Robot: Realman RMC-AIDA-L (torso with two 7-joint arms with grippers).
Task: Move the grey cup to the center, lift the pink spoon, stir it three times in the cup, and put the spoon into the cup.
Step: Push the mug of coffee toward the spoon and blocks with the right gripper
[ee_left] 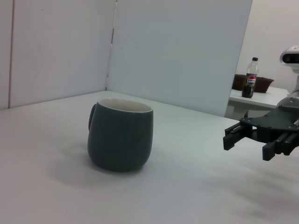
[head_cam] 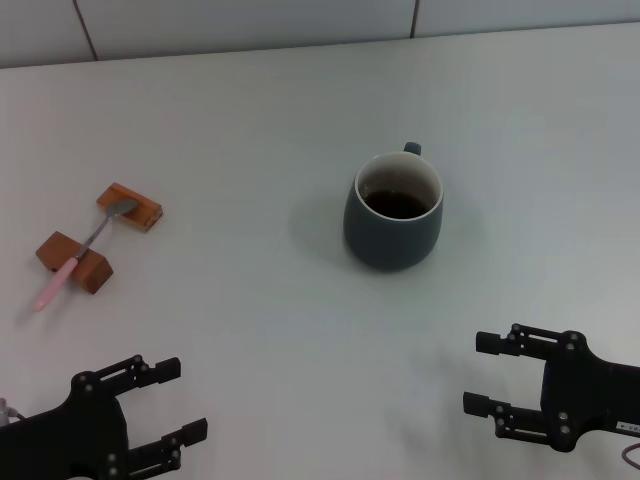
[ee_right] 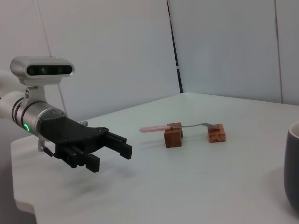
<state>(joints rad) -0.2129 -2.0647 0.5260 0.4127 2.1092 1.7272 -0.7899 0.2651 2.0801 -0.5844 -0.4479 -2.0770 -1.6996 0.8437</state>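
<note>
The grey cup (head_cam: 393, 211) stands upright right of the table's middle, dark liquid inside, handle pointing away; the left wrist view shows the cup (ee_left: 120, 135) side-on, and its edge (ee_right: 293, 172) shows in the right wrist view. The pink spoon (head_cam: 78, 252) lies across two wooden blocks at the left, bowl on the far block; it appears as the spoon (ee_right: 170, 126) in the right wrist view. My left gripper (head_cam: 175, 403) is open near the front left edge, seen as the left gripper (ee_right: 113, 150) from the right wrist. My right gripper (head_cam: 482, 373) is open at the front right, well short of the cup.
Two brown wooden blocks (head_cam: 130, 206) (head_cam: 76, 261) carry the spoon. White panels wall the table's far side. Beyond the table, a bottle (ee_left: 251, 78) stands on another surface.
</note>
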